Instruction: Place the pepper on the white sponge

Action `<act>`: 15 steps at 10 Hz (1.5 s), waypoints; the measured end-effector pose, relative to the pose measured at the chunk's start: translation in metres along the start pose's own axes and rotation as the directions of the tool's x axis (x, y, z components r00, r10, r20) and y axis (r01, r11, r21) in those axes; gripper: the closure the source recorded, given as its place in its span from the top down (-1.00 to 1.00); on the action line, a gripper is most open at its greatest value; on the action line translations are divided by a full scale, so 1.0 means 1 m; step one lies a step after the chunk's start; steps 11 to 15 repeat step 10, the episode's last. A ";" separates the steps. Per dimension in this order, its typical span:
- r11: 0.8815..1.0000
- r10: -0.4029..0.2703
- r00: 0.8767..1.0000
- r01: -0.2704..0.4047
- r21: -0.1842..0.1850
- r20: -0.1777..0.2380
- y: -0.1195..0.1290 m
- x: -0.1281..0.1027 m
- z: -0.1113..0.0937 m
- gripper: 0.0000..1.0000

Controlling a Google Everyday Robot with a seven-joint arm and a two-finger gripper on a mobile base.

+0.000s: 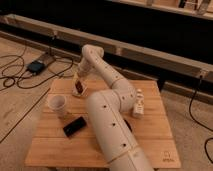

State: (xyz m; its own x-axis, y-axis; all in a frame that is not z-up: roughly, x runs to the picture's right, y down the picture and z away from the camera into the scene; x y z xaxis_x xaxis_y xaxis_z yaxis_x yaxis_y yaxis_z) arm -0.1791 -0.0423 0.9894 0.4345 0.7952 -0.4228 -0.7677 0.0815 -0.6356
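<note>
Arm reaches across the wooden bench (150, 135) to its far left part.
The pincer (79, 86) hangs there, open at the pepper (79, 88), just over the white sponge (81, 92); white cup (57, 105) and black device (74, 126) sit nearer.

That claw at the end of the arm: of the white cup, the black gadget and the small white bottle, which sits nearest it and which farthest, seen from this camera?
The gripper hangs over the table's far left part, at the pepper.
1. White cup: left side, nearest.
2. Black device: front left, lying flat.
3. White bottle: right side; farthest.
</note>
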 end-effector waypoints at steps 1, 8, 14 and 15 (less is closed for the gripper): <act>1.000 0.000 1.000 0.000 -0.003 -0.002 0.000 0.000 0.000 0.60; 1.000 -0.004 1.000 0.004 0.015 0.008 -0.012 -0.002 -0.012 0.60; 1.000 -0.007 1.000 0.007 0.028 0.009 -0.018 -0.001 -0.018 0.60; 1.000 -0.007 1.000 0.007 0.028 0.009 -0.018 -0.001 -0.018 0.60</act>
